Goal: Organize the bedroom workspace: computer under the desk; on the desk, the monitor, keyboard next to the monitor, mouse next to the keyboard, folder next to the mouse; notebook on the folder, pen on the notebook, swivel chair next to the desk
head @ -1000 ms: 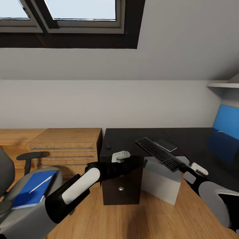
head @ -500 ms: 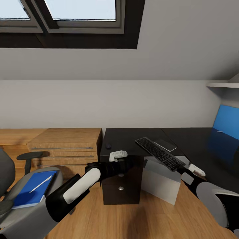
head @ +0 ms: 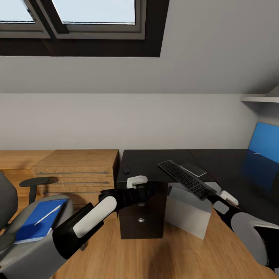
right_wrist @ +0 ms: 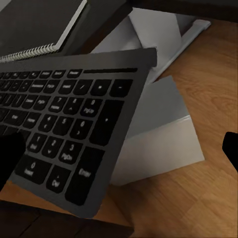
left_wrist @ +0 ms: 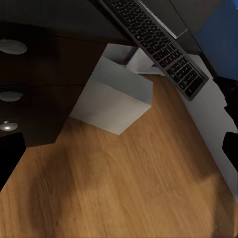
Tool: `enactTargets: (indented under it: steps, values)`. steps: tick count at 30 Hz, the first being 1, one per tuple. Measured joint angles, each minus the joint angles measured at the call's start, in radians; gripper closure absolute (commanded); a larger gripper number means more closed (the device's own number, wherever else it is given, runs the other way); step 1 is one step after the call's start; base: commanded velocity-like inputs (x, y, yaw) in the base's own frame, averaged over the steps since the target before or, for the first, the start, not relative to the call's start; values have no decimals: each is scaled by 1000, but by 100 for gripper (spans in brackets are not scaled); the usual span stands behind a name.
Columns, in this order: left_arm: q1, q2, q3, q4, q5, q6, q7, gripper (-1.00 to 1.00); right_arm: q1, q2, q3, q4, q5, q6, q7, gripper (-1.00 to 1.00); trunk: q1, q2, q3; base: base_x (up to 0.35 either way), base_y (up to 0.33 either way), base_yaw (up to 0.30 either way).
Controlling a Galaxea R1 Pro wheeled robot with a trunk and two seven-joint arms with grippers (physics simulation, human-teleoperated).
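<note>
Flat dark-grey-keyed keyboard overhangs the glossy black desk edge, long axis pointing at the right gripper, the nearer arm. Grip on its near end: can't tell. Left gripper sits by the drawer unit; opening unclear.

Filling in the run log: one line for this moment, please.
right gripper: at keyboard's near end, grip unclear | keyboard: tilted, overhanging desk edge | left gripper: idle by drawers | folder: on swivel chair

Both arms extended forward
</note>
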Motion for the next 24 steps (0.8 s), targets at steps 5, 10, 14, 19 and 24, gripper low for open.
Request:
enactTargets:
  steps: [5, 10, 14, 19, 24]
  values:
    - [0, 0, -1, -1, 0, -18, -1, -100, 0, -20, 0, -1, -114, 15, 53, -100, 0, 0, 0, 0, 0, 0]
    - [0, 0, -3, -1, -1, -28, -1, -100, 0, -41, 0, -5, -209, 66, 92, -100, 0, 0, 0, 0, 0, 0]
    - [0, -2, -5, -1, -1, -30, 1, -100, 0, -54, -1, -17, -281, 156, 133, -100, 0, 0, 0, 0, 0, 0]
    - [0, -5, -3, -11, -1, -32, 2, -100, 0, -118, -1, -30, -461, 376, 170, -100, 0, 0, 0, 0, 0, 0]
    - [0, -15, -3, -4, 0, -35, 3, -100, 0, -146, 2, -28, -597, 497, 184, -100, 8, -14, -6, 0, 0, 0]
